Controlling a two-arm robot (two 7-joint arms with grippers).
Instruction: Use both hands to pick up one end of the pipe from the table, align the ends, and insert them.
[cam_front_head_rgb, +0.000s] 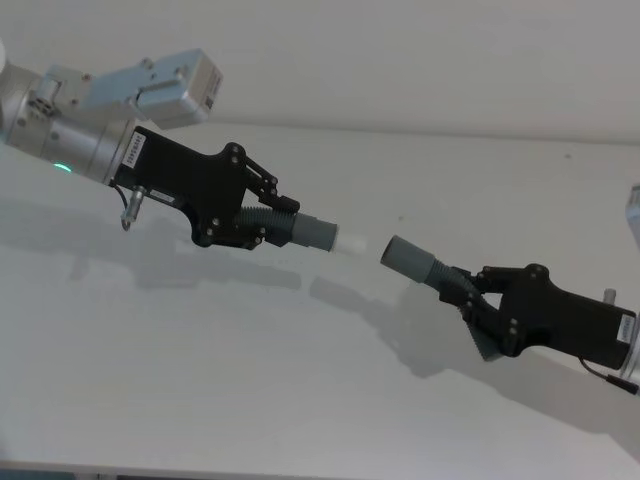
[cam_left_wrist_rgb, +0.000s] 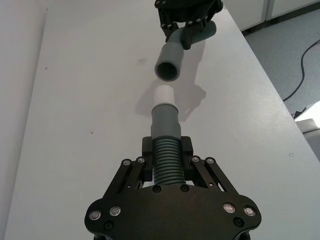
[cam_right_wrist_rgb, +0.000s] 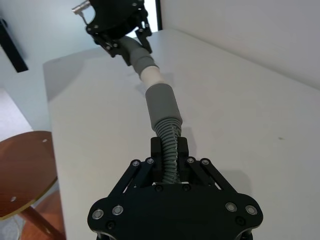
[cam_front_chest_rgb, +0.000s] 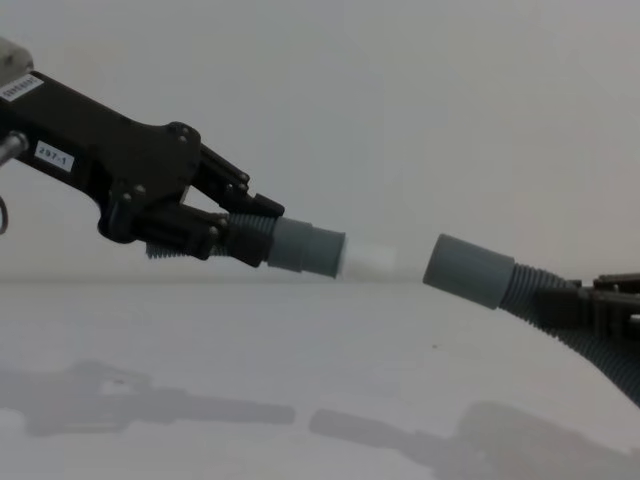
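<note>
Pipe (cam_front_head_rgb: 300, 226) halves aloft, cuffs nearly meeting, left gripper (cam_front_head_rgb: 262, 212), right gripper (cam_front_head_rgb: 470, 297) fingers clamping each

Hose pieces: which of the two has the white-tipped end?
The hose piece held by the left gripper; its cuff ends in a narrower white tip. The piece in the right gripper has a plain grey cuff.

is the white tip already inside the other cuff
No, in the chest view a clear gap separates the white tip from the plain cuff.
</note>
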